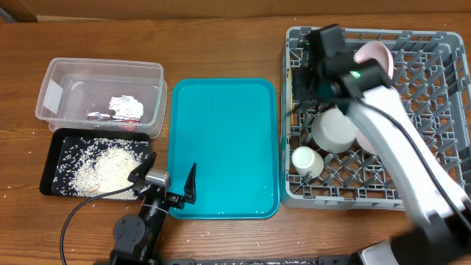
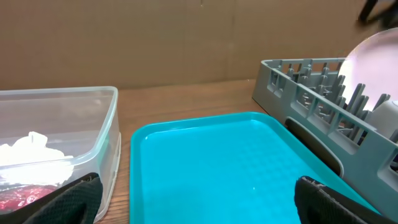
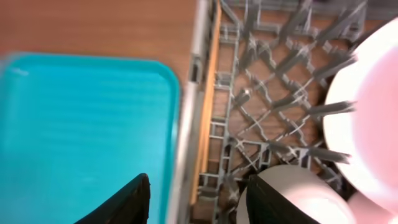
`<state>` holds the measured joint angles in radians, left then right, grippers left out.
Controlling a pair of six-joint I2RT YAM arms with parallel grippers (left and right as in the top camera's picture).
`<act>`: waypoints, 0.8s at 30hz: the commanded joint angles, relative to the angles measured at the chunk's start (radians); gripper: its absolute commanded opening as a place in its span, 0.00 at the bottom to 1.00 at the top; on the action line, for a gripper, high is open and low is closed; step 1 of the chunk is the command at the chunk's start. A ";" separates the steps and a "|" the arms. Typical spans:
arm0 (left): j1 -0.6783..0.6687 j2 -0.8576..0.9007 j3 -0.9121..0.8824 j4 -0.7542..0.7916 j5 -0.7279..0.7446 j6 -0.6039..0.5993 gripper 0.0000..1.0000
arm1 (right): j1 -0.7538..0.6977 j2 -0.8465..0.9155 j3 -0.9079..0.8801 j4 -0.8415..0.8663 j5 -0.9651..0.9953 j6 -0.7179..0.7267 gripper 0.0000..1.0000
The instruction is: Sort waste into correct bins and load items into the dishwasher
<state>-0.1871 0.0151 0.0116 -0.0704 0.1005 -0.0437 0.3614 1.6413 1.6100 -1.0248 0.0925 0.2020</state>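
**Dish rack [image 1: 441, 110] stocked with crockery, chopsticks [image 3: 208, 106] laid along its 9 o'clock wall**

The grey dish rack is seen at 3 o'clock on the wooden counter [image 1: 221, 44], just beside the teal tray [image 1: 224, 147]. In the right wrist view the two wooden chopsticks are shown lying flat inside the rack, against its 9 o'clock wall. Their long axis runs from 12 to 6 o'clock, parallel to that wall; which end is the tip cannot be told.

The pink plate [image 1: 372, 57] is stood on edge among the pegs toward the rack's 12 o'clock side. One white bowl [image 1: 335, 129] is set near the rack's middle. A second bowl [image 1: 368, 141] is seen just beside it at 3 o'clock, partly covered by the right arm. The small white cup [image 1: 305, 160] is placed near the rack's 7 o'clock corner.

The right fingers [image 3: 127, 202] are spread apart above the rack's 9 o'clock wall, and nothing is gripped between them. The left fingers [image 1: 191, 179] are likewise released wide at the teal tray's 7 o'clock corner, and nothing is held.

The clear tub [image 1: 55, 70] is found at 10 o'clock on the counter, with the crumpled wrapper scrap [image 1: 125, 107] inside it. The black tray [image 1: 55, 162] lies at the tub's 6 o'clock, and the rice [image 1: 103, 171] is heaped in it.
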 commanded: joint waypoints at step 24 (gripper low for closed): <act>0.010 -0.010 -0.007 0.001 -0.007 0.022 1.00 | 0.060 -0.780 -0.101 -0.093 0.045 -0.024 1.00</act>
<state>-0.1871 0.0151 0.0116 -0.0708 0.1009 -0.0437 0.4496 0.9710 1.5940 -1.1877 0.1200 0.2001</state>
